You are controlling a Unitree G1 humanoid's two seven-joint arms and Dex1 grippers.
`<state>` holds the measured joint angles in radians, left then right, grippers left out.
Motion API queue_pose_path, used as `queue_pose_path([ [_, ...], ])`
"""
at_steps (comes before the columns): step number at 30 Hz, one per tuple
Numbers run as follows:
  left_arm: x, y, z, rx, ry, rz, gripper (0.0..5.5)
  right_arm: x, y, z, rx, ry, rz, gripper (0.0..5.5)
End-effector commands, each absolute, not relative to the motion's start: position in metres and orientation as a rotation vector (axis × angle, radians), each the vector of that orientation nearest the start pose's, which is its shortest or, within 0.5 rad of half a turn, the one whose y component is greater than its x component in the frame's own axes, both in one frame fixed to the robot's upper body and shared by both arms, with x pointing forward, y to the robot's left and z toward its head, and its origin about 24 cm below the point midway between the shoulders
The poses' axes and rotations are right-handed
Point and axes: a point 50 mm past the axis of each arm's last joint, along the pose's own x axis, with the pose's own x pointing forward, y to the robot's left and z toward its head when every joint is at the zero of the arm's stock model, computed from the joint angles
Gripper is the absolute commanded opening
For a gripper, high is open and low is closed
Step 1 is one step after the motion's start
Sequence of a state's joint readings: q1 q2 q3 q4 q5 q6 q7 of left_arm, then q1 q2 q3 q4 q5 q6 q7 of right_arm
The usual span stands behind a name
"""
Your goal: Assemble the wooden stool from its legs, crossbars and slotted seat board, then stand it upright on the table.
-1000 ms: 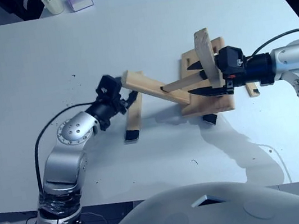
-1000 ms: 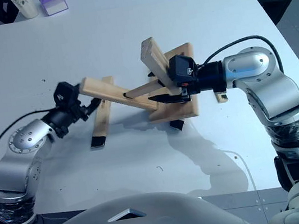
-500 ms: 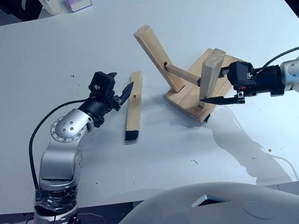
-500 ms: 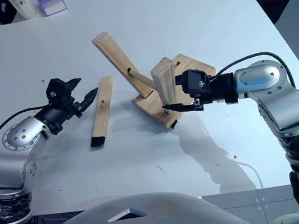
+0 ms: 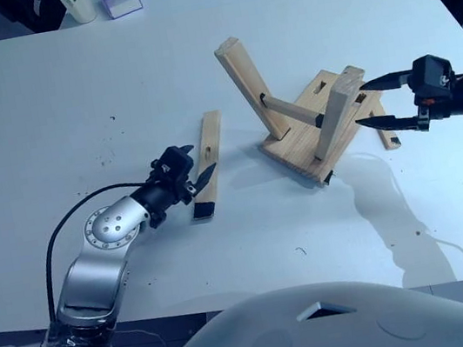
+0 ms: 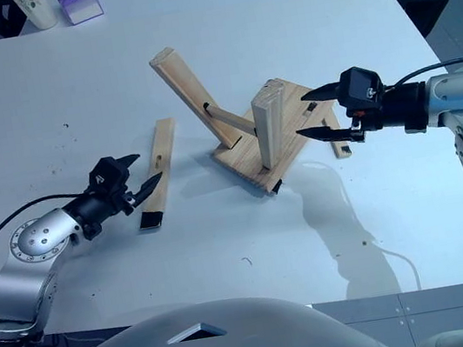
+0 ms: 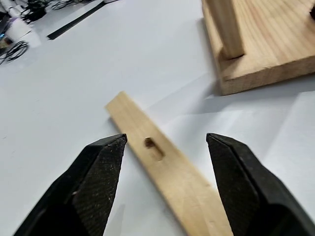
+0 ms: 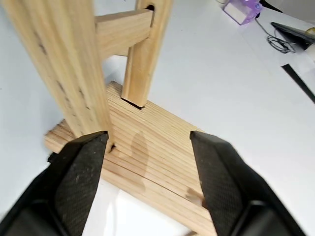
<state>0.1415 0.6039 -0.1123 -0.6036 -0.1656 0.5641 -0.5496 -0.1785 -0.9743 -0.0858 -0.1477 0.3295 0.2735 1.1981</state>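
While left gripper gapes empty, loose leg lies just right of it, long axis near-to-far. Right gripper, open, empty, sits farther off.

Bright, diffuse light falls from above on the white counter, which is evenly lit around both hands. Shadows are pale and soft-edged. The seat board throws a grey band onto the counter just ahead of the left hand, and a fainter wedge of shade runs from that band to the loose leg lying between this hand's spread fingers. Between the parted fingers of the right hand a dim patch of shadow sits on the board (its grain is plain there). The black finger pads look matte.
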Motion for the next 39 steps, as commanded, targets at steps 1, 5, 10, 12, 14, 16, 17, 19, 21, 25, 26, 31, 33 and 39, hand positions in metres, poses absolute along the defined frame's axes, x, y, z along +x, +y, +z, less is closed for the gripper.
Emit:
queue_pose_path([
  [1,0.190,0.146,0.092,0.321,0.316,-0.861,3.02,0.268,-0.270,0.164,-0.763,0.291,0.925,3.07],
  [5,0.181,0.108,0.087,0.226,0.338,-0.991,3.02,0.318,-0.270,0.160,-0.901,0.179,0.650,3.07],
  [10,0.179,0.081,0.082,0.212,0.351,-1.064,3.02,0.347,-0.261,0.140,-1.118,0.115,0.561,3.07],
  [12,0.180,0.073,0.080,0.212,0.354,-1.076,3.02,0.352,-0.266,0.132,-1.200,0.119,0.534,3.07],
  [14,0.180,0.066,0.077,0.216,0.356,-1.082,3.02,0.353,-0.275,0.126,-1.283,0.140,0.514,3.07],
  [16,0.180,0.062,0.074,0.219,0.361,-1.074,3.02,0.353,-0.286,0.120,-1.312,0.181,0.488,3.07],
  [17,0.181,0.062,0.073,0.217,0.367,-1.061,3.02,0.353,-0.290,0.118,-1.316,0.205,0.485,3.07],
  [19,0.183,0.065,0.070,0.229,0.377,-1.039,3.02,0.351,-0.296,0.114,-1.322,0.237,0.489,3.07],
  [21,0.184,0.069,0.066,0.250,0.389,-1.021,3.02,0.348,-0.298,0.109,-1.290,0.256,0.512,3.07],
  [25,0.185,0.077,0.059,0.286,0.413,-0.984,3.02,0.340,-0.290,0.094,-1.174,0.262,0.620,3.07],
  [26,0.185,0.079,0.057,0.291,0.420,-0.974,3.02,0.338,-0.289,0.091,-1.154,0.265,0.646,3.07],
  [31,0.184,0.105,0.044,0.399,0.465,-0.904,3.02,0.321,-0.290,0.076,-1.056,0.302,0.740,3.07],
  [33,0.185,0.114,0.042,0.434,0.470,-0.888,3.02,0.318,-0.291,0.075,-1.009,0.305,0.751,3.07],
  [39,0.187,0.124,0.043,0.494,0.455,-0.866,3.02,0.310,-0.283,0.079,-0.867,0.289,0.813,3.07],
])
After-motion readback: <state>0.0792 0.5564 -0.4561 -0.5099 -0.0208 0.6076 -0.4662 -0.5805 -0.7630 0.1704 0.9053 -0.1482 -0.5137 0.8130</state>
